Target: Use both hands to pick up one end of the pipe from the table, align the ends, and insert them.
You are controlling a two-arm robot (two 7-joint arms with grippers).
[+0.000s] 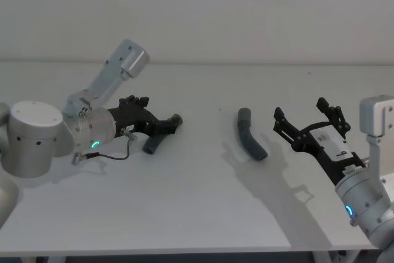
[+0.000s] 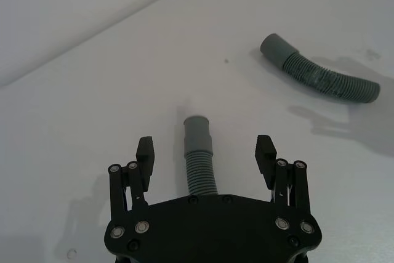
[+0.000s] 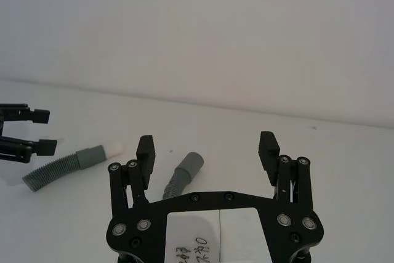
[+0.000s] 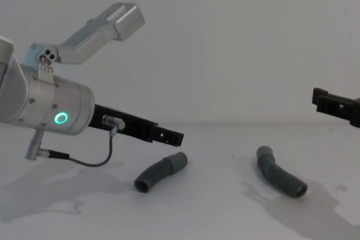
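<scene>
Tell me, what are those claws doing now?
Left black two-fingered gripper open, above one ribbed dark grey hose piece. Right black gripper open, short of other piece. Both on white table, nothing blocking.

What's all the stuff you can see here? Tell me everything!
table: one, white, under everything
wall: one, pale grey, behind the table
left hose piece: one, dark grey, ribbed, with a whitish tip, lying on the left side
right hose piece: one, dark grey, bent, lying right of the middle
left gripper: one, black, open, hovering just above the left hose piece; green ring light on its arm
right gripper: one, black, open, raised to the right of the right hose piece
</scene>
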